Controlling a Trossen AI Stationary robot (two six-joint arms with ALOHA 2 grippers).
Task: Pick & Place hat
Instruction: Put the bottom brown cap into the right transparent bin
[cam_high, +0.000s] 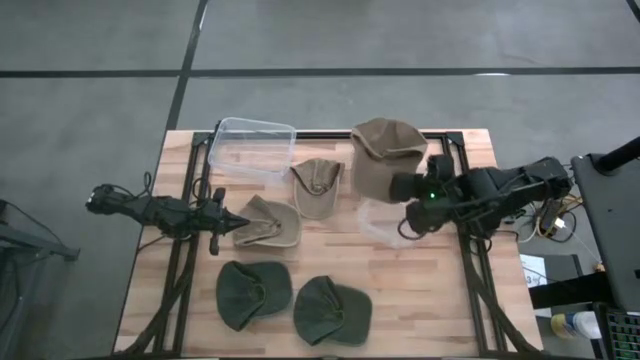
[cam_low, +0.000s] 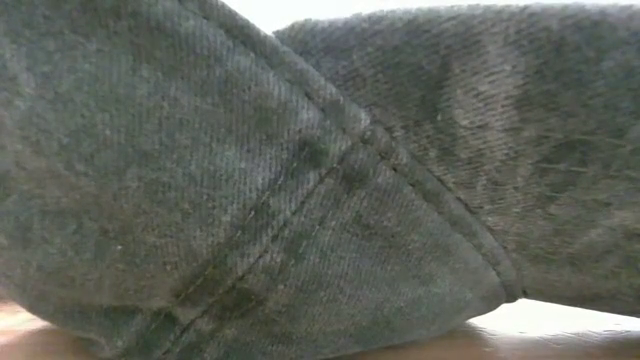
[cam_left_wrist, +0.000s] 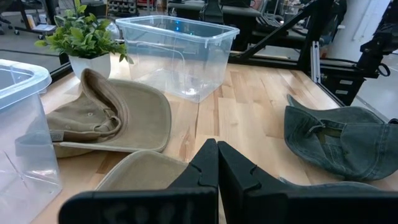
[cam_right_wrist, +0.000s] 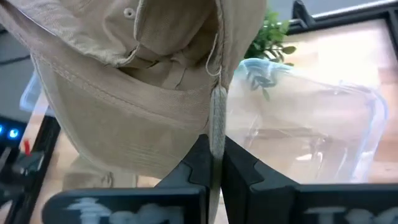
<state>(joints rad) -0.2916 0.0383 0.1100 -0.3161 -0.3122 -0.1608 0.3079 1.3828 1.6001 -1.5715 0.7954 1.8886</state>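
- the right gripper (cam_right_wrist: 216, 163) has its fingers (cam_right_wrist: 245, 167) pinching the edge of a tan hat (cam_high: 385, 153), which hangs from them above the far right part of the wooden desk (cam_high: 430, 290).
- in the right wrist view the tan hat's fabric fills most of the picture, with its inside and a small snap showing.
- a clear bin (cam_high: 390, 222) sits on the desk just beside the right gripper, below the held hat's near edge.
- a second clear bin (cam_high: 251, 148) stands at the far edge of the desk, left of the held hat.
- the left gripper (cam_high: 237, 221) waits low over the left side of the desk, its fingers (cam_left_wrist: 205, 168) pressed together with nothing between them, its tip at the edge of a tan hat lying open side up (cam_high: 270, 225).
- another tan hat (cam_high: 318, 187) lies near the middle of the desk, between the two bins.
- two dark green hats lie at the near edge, one on the left (cam_high: 253, 294) and one (cam_high: 332, 310) just beside it to the right.
- the low view is filled by dark green cloth (cam_low: 250, 180) close to the lens.
- a small potted plant (cam_left_wrist: 84, 40) shows on the desk in the left wrist view.
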